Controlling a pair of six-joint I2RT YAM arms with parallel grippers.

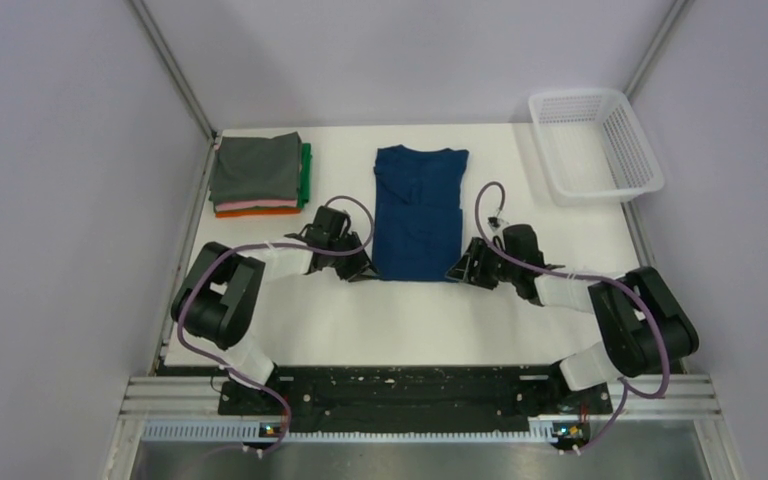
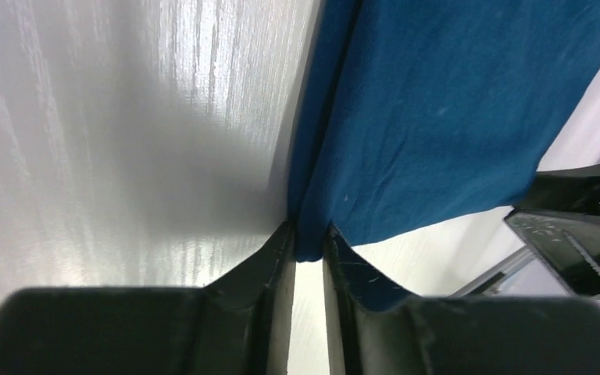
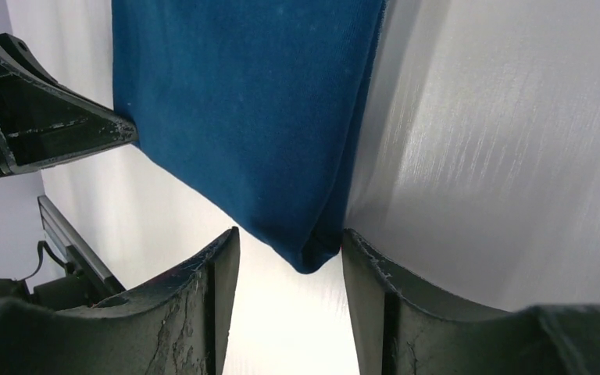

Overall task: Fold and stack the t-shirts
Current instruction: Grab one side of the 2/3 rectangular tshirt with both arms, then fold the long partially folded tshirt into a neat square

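A navy blue t-shirt [image 1: 418, 210] lies folded into a long strip on the white table, collar at the far end. My left gripper [image 1: 365, 272] is at its near left corner. In the left wrist view the gripper [image 2: 310, 238] is closing on that corner of the cloth [image 2: 437, 117]. My right gripper [image 1: 460, 272] is at the near right corner. In the right wrist view its jaws [image 3: 291, 238] stand apart with the corner of the shirt [image 3: 250, 117] between them, touching only the right finger. Folded t-shirts [image 1: 257, 175] are stacked at the far left, grey on top.
A white mesh basket [image 1: 593, 145] sits at the far right corner. Green, pink and orange edges show under the grey shirt of the stack. Grey walls close in the table [image 1: 410, 325] on both sides and at the back.
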